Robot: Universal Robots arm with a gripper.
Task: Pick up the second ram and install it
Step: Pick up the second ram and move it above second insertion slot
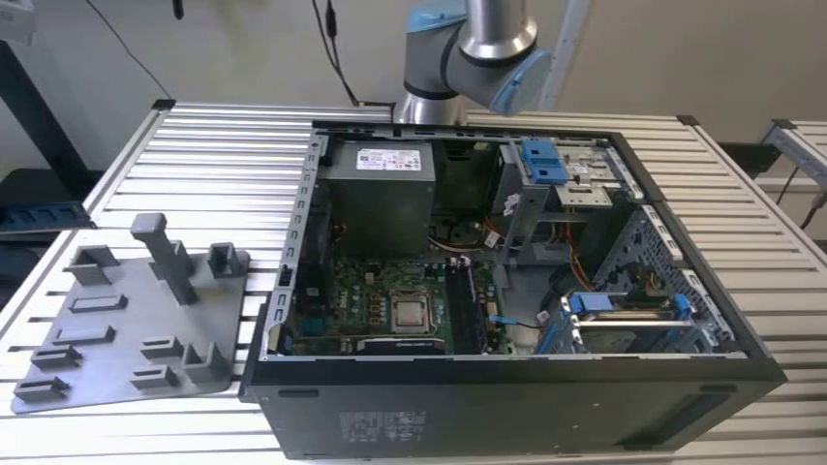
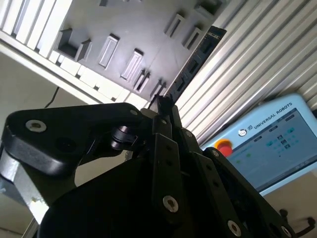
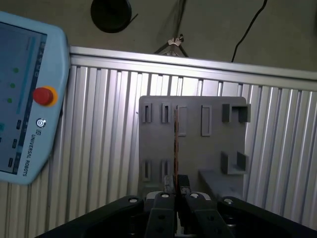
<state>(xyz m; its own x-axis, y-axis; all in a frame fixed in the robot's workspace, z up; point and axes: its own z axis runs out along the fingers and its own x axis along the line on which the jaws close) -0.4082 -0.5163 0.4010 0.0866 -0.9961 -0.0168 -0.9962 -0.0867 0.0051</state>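
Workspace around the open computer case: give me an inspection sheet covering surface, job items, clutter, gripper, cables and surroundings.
Surface: slatted table carrying the open computer case and, at the exterior view's left, the grey holder tray.
Job's things: second ram held in the fingers, with the holder tray behind it in both wrist views; motherboard exposed inside the case.
Clutter: teach pendant at the table's edge.
Grippers: gripper shut on the second ram.
Cables: black cables hanging behind the table; loose wires inside the case.
Surroundings: plain wall; another slatted table at the exterior view's right.
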